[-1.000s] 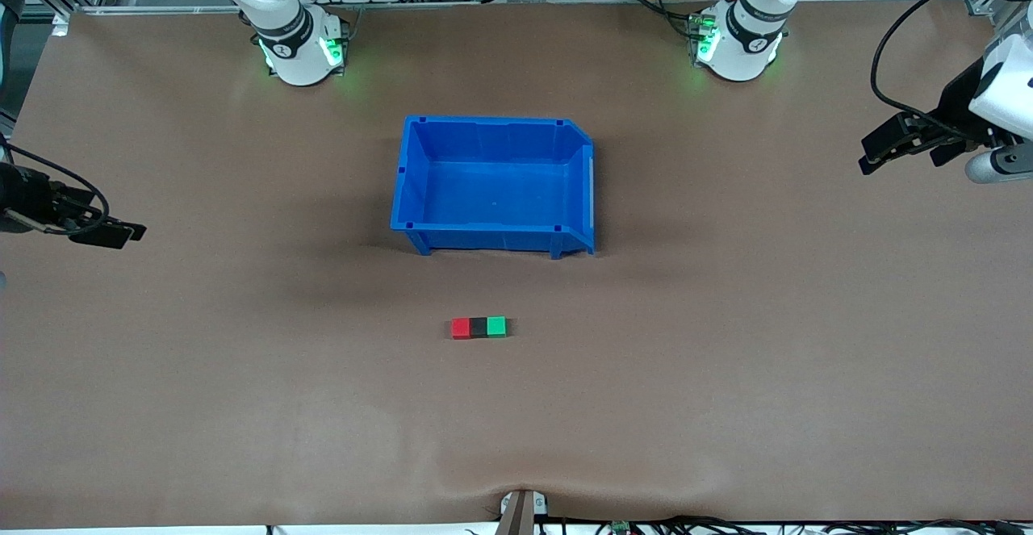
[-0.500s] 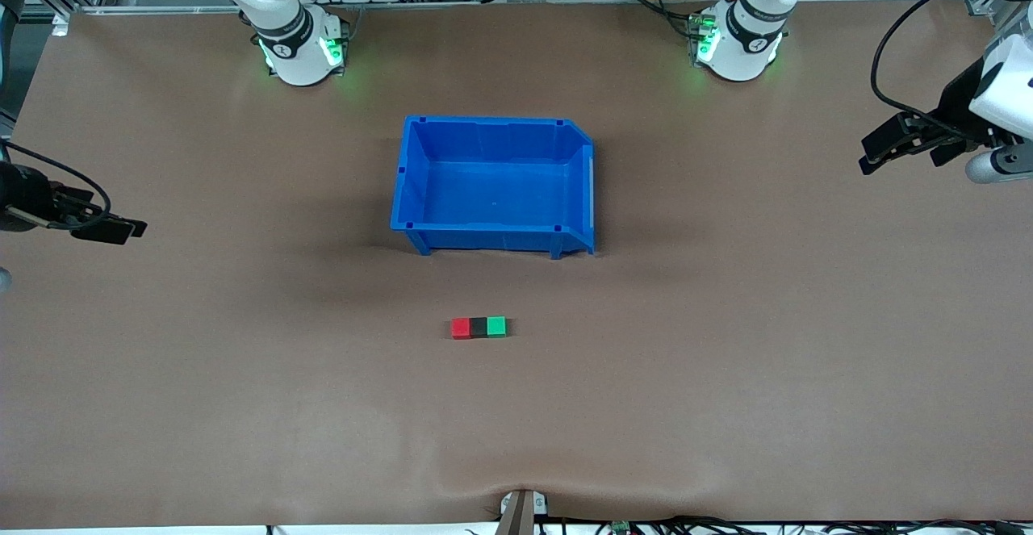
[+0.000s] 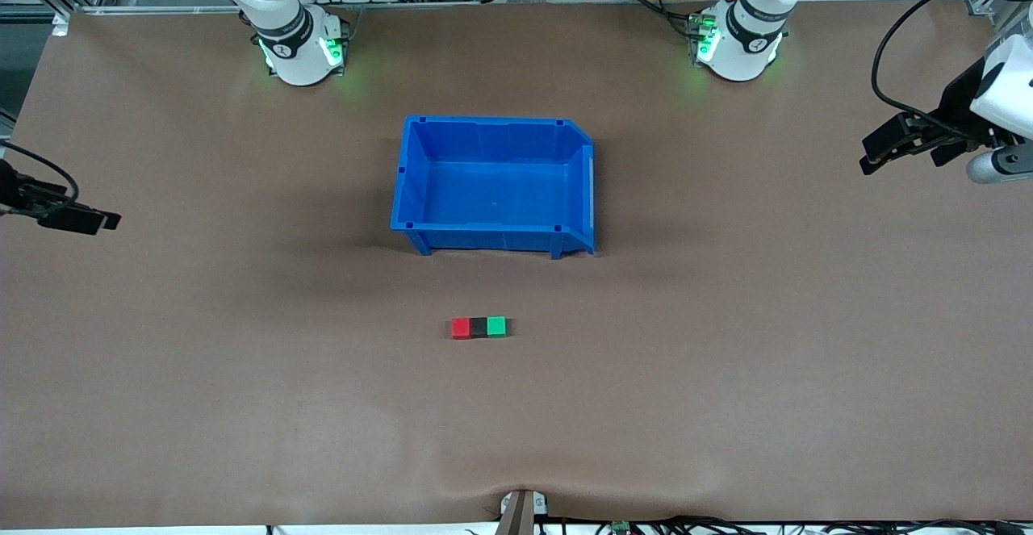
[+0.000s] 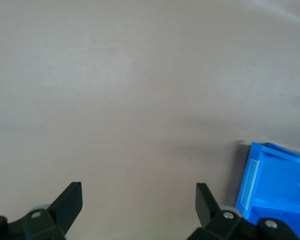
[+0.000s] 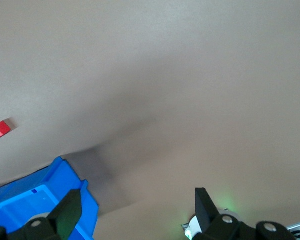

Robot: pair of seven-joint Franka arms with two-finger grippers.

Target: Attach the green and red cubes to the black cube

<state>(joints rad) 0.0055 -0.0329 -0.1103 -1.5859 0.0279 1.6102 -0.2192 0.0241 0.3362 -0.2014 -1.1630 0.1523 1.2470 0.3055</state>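
Observation:
The red cube (image 3: 460, 328), the black cube (image 3: 478, 327) and the green cube (image 3: 496, 326) lie touching in one row on the table, black in the middle, nearer to the front camera than the blue bin. The red cube (image 5: 0, 130) also shows at the rim of the right wrist view. My left gripper (image 3: 867, 156) hangs open and empty over the left arm's end of the table, its jaws (image 4: 139, 192) wide apart over bare brown surface. My right gripper (image 3: 109, 219) hangs open and empty over the right arm's end, fingers spread (image 5: 139, 197).
An empty blue bin (image 3: 492, 238) stands mid-table between the cubes and the arm bases; its corner shows in both wrist views (image 4: 277, 172) (image 5: 50, 185). The two white arm bases (image 3: 303, 51) (image 3: 738, 43) glow green along the table's back edge.
My right gripper has drawn back toward the right arm's end of the table, away from the cubes. The left arm and the row of cubes have not moved.

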